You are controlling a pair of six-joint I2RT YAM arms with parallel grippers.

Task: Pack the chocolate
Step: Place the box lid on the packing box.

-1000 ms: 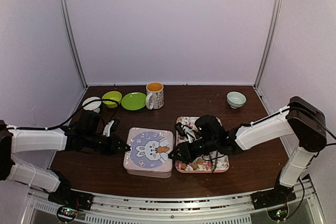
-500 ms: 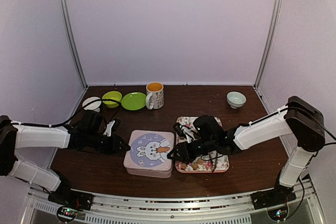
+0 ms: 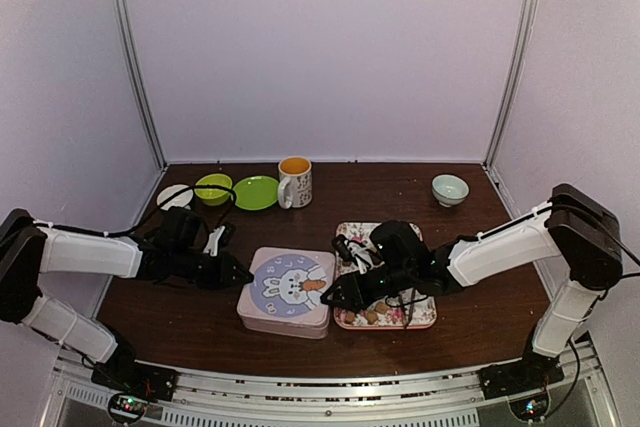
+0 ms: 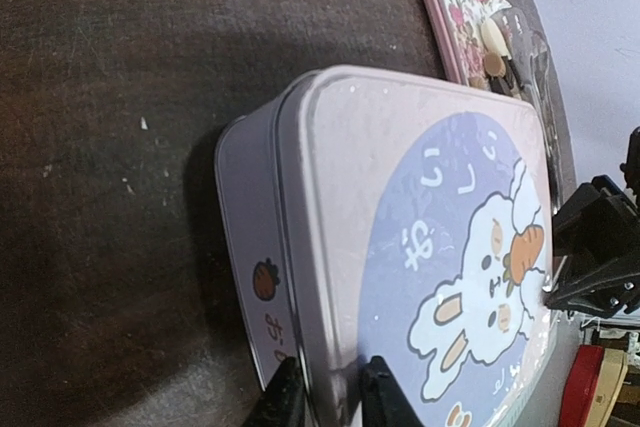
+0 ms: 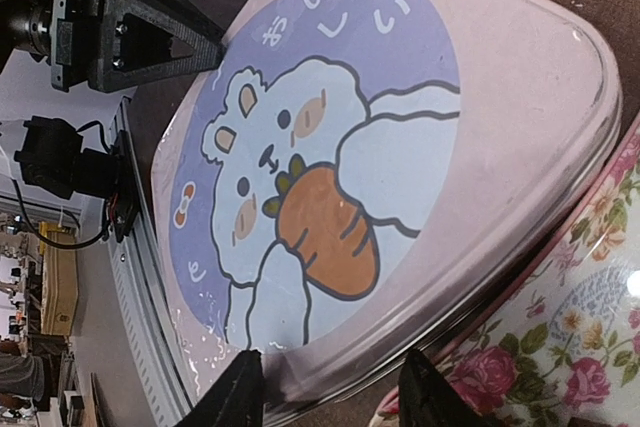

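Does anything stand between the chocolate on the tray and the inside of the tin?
Yes: the rabbit lid sits closed on the tin, covering its inside. The chocolate lies on the floral tray beside it.

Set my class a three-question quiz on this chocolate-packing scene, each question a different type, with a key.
1. True or false: the bunny tin has its lid off.
2. On which of the robot's sides of the tin does the floral tray holding the chocolate lie? A left, B right, C behind.
3. Fill in: the left end effector straddles the tin's lid ____.
Key: 1 false; 2 B; 3 rim.
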